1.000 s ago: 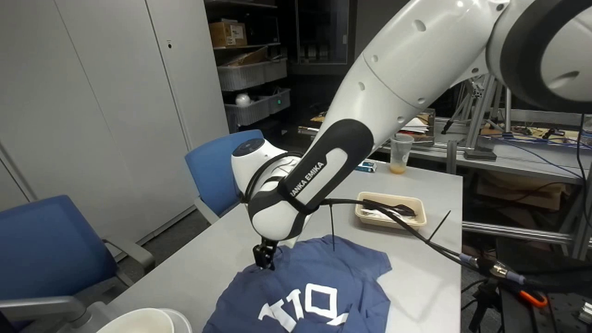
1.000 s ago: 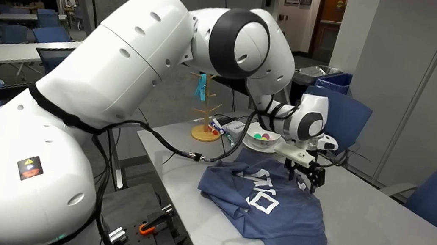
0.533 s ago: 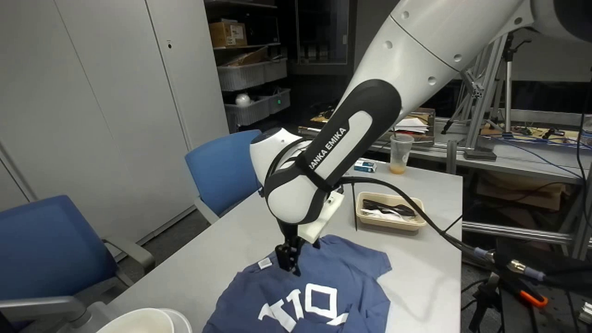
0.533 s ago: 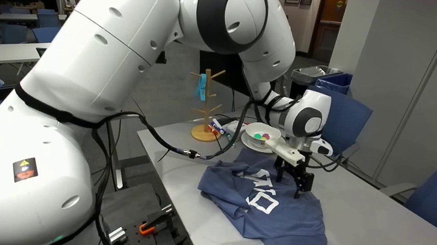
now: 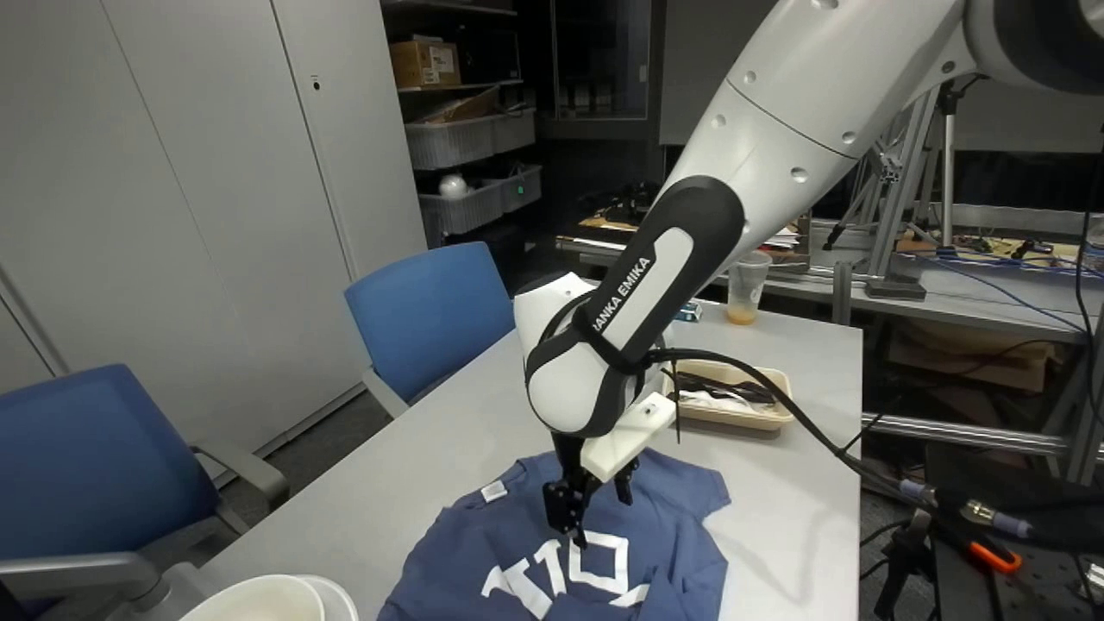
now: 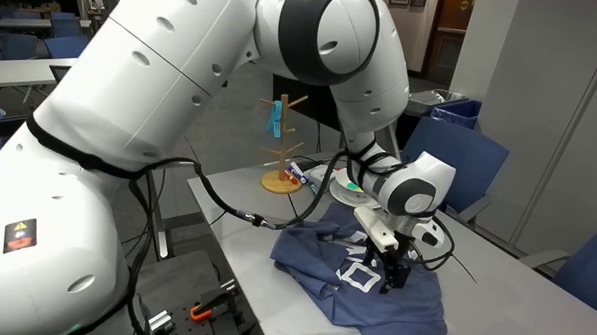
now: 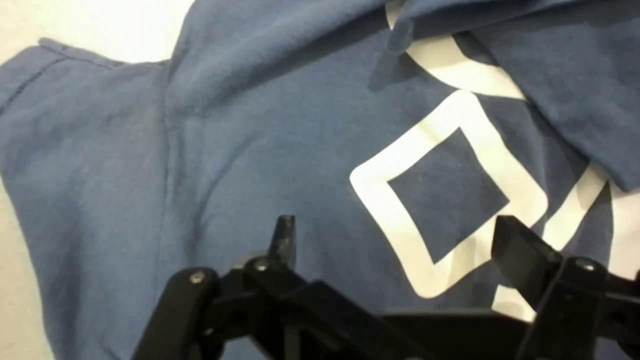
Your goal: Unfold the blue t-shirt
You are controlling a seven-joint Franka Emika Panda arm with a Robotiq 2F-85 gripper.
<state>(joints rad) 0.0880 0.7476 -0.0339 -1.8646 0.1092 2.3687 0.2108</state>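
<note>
The shirt (image 7: 280, 150) lies on the counter (image 5: 802, 500) beneath the claw (image 7: 395, 230), a fold (image 7: 585, 95) ahead hiding part of the print (image 7: 500, 160). The claw is spread wide, holding nothing, presumably to admit that fold. A tray (image 5: 733, 418) stands apart from the claw, likely leaving unfolding room.

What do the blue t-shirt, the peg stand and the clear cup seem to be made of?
Blue t-shirt: matte, soft cloth, perhaps cotton; loose folds and a seam line show.
Peg stand: probably wood, smooth-looking; its warm tan color suggests it.
Clear cup: likely plastic, see-through; liquid shows through its wall, though glass can't be ruled out.
</note>
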